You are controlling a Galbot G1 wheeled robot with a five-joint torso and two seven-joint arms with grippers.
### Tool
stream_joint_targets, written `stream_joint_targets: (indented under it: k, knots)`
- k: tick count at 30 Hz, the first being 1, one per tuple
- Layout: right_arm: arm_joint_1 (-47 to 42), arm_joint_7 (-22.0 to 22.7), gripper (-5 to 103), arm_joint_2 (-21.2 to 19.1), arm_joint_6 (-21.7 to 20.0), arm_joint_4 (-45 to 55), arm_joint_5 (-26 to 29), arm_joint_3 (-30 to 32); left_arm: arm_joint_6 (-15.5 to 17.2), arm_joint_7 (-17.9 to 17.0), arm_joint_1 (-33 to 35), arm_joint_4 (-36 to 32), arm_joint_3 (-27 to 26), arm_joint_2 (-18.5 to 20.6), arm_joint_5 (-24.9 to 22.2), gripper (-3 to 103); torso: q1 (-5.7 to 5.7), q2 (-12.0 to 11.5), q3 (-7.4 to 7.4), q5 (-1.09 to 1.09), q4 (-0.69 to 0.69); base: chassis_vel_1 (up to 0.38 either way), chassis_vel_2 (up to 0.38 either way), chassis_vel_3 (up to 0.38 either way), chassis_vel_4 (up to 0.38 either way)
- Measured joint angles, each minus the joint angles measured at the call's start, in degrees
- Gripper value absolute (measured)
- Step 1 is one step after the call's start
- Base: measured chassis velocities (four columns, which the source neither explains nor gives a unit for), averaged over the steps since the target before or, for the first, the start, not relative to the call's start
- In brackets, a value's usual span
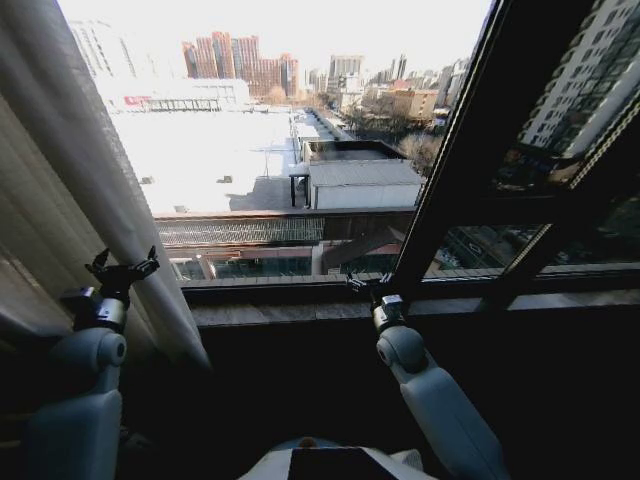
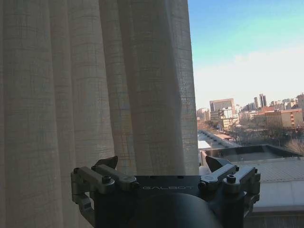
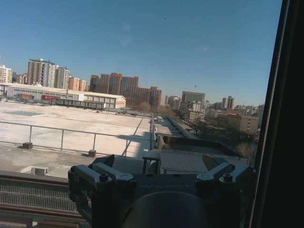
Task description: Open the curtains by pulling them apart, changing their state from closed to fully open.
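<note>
The curtain [image 1: 70, 200], bunched at the frame's left, looks light, soft and slippery, best pinched on a pleat; my left pincer [image 1: 122, 268] and right pincer [image 1: 365, 288] gape empty.

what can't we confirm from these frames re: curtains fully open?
- Curtain: top and outer side cut by the head view's edge.
- Any right-hand panel: none in frame; dark window frame fills that side.
- Left claw and right claw: open, holding nothing.

Curtains [image 2: 95, 85] cream-white, sheer, vertical pleats; window frame [image 1: 455, 150] dark.
</note>
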Motion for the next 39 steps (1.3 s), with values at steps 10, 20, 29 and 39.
stream_joint_targets:
  k: [10,20,29,39]
  knots:
    - [-0.3,-0.9,100,-3.1,-2.4,1.9,3.7,3.7,0.4,-0.8,3.9,-3.4,-0.1,-1.4,0.2,100,0.0,0.0,0.0,-0.01,0.0,0.0,0.0,0.0,0.0]
    - [-0.3,-1.4,100,-5.9,-2.9,2.5,6.6,5.8,0.4,-1.6,5.6,-3.9,0.4,-1.2,0.0,100,0.0,0.0,0.0,-0.02,0.02,-0.028,-0.034,0.029,0.04]
    - [0.5,-3.4,100,-8.2,-3.9,1.7,9.5,8.7,2.2,-2.6,4.3,-5.4,1.5,-1.4,0.8,100,0.0,0.0,0.0,-0.02,0.0,-0.183,-0.195,0.19,0.202]
    - [2.3,-4.7,100,-11.0,-3.9,0.8,12.4,9.7,3.4,-2.7,3.9,-7.1,0.7,-3.5,1.8,100,-0.01,0.0,0.0,-0.01,0.01,-0.322,-0.324,0.306,0.321]
